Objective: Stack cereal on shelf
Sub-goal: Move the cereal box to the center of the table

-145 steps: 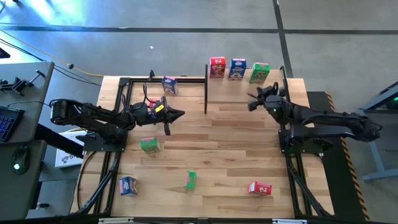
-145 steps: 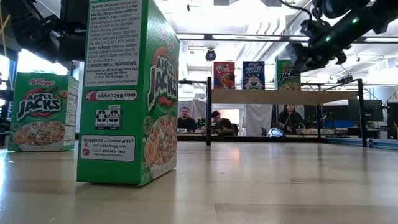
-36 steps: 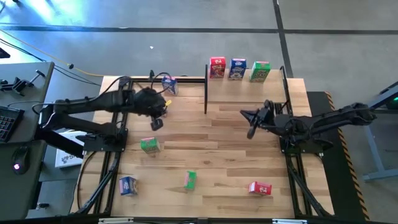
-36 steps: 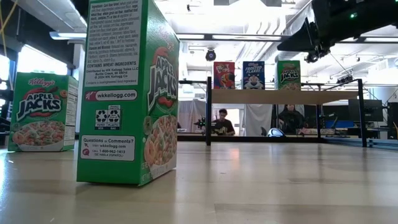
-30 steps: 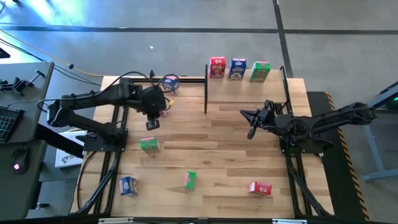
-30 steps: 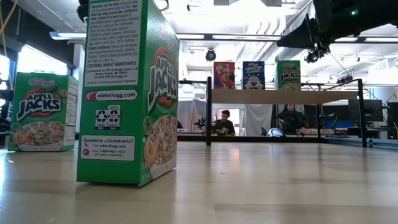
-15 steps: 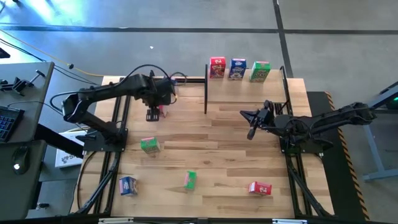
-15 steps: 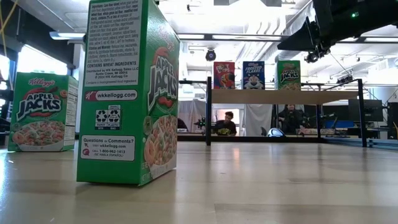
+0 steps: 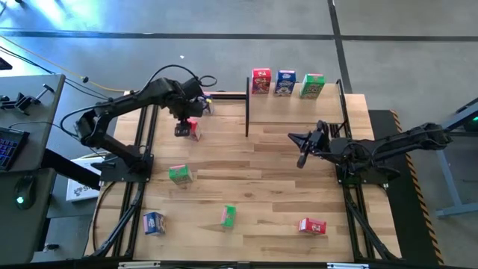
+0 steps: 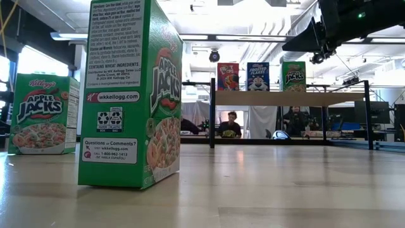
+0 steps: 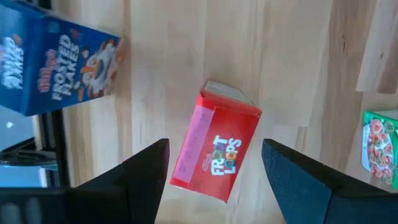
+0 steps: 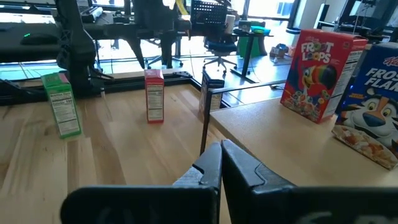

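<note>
Three cereal boxes stand on the shelf (image 9: 295, 96) (red, blue, green). Left of the shelf, a red box (image 11: 216, 150) stands on the desk (image 9: 269, 172) between the left gripper (image 11: 214, 171)'s parted jaws, untouched. The right gripper (image 12: 221, 155), jaws together, hovers before the shelf.

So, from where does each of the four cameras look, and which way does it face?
High view: above the table, facing down at a slant; both arms show.
Low view: at tabletop height, facing the small light-wood shelf; an arm shows up top.
Left wrist view: looks down between open jaws at the red Froot Loops box standing upright.
Right wrist view: past shut jaws toward the shelf.
Shared: shelf, low and right wrist views.
</note>
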`<control>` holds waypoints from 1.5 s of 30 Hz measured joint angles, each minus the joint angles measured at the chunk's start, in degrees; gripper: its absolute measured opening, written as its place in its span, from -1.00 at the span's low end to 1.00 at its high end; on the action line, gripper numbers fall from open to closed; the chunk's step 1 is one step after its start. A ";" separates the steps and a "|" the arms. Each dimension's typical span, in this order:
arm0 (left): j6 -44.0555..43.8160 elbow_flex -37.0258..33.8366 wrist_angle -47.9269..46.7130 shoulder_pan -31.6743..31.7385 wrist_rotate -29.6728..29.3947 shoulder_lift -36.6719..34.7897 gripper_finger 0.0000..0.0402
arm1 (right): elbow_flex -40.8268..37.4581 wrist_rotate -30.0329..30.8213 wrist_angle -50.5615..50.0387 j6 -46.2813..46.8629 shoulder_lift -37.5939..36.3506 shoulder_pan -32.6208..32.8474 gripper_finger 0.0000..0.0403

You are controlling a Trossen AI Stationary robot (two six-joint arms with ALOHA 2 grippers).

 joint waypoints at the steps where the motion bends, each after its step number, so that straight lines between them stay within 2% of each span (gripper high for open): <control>1: 0.36 0.00 -0.16 -0.02 0.28 0.32 0.24 | 0.00 -0.31 0.01 0.00 0.00 0.00 -1.00; 11: 1.67 -0.08 -0.16 -0.05 -0.46 2.82 0.24 | 0.00 -0.43 0.04 0.00 0.00 0.00 -1.00; 18: 3.20 -4.64 2.29 -0.05 -3.55 2.77 0.24 | 0.00 -0.84 0.04 0.00 -0.01 -0.02 -1.00; 25: 3.75 -6.97 3.75 -0.05 -3.71 2.54 0.23 | 0.00 -0.84 0.07 0.00 0.01 -0.02 -1.00; 38: 2.98 -6.97 3.35 -0.41 -1.09 2.54 -0.13 | 0.00 -1.52 0.11 0.43 0.01 -0.02 -1.00; 45: 0.96 -5.07 1.50 -3.40 -0.53 2.34 -0.19 | 0.00 -1.76 0.11 0.42 0.01 -0.02 -1.00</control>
